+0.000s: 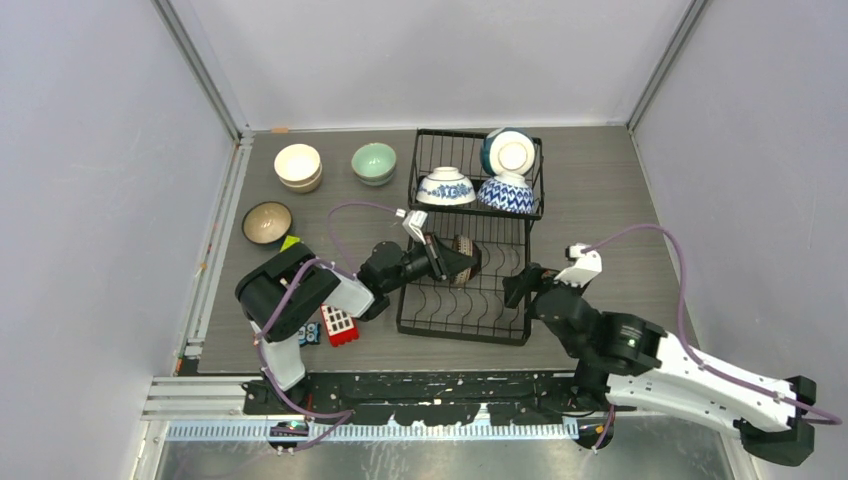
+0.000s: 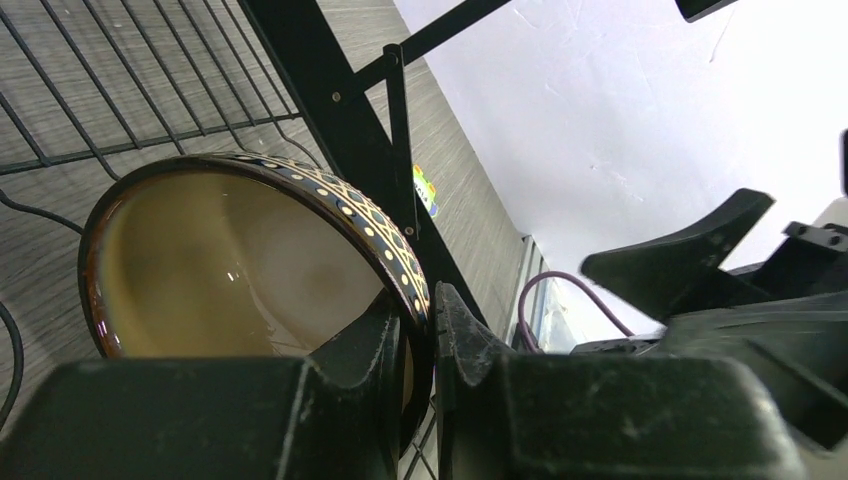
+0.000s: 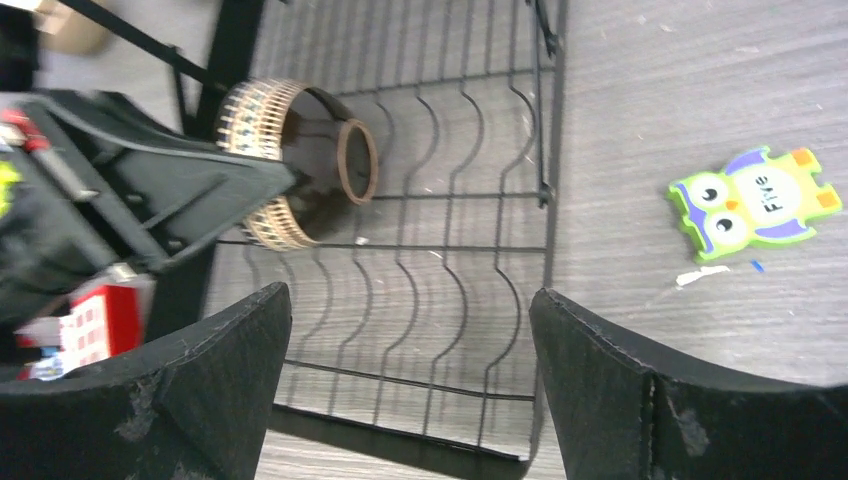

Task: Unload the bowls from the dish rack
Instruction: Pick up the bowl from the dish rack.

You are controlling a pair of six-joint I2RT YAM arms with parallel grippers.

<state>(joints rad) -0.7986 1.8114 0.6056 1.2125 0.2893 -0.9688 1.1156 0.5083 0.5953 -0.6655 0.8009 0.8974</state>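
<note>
- Top view: the dish rack [image 1: 462,333] stands mid-tabletop [image 1: 600,190]. The left hand [image 1: 446,262] reaches in from the rack's left side to a brown patterned bowl [image 1: 467,262] standing on edge in the lower slots. That sideways approach suits a bowl parked upright.
- Three more wait in the upper basket: a blue-and-white bowl [image 1: 445,188], a blue zigzag bowl [image 1: 506,193] and a teal bowl [image 1: 510,152] tipped on edge.
- Left of the rack a cream stack [image 1: 298,165], a pale green bowl [image 1: 374,162] and a brown bowl [image 1: 267,222] sit on the tabletop, likely the drop-off spot.
- The right hand [image 1: 518,288] hangs at the rack's right edge.
- Left wrist view: the left hand's fingers [image 2: 365,350] pinch the patterned bowl's wall at the rim, one inside the glazed hollow and one outside. I judge that grip firm enough to lift it clear of the wires.
- Right wrist view: the right hand's fingers [image 3: 225,350] are spread wide and hold nothing, above the lower tier's corner. It looks to be standing by.
- An owl toy [image 3: 755,200] lies on the tabletop outside the rack.
</note>
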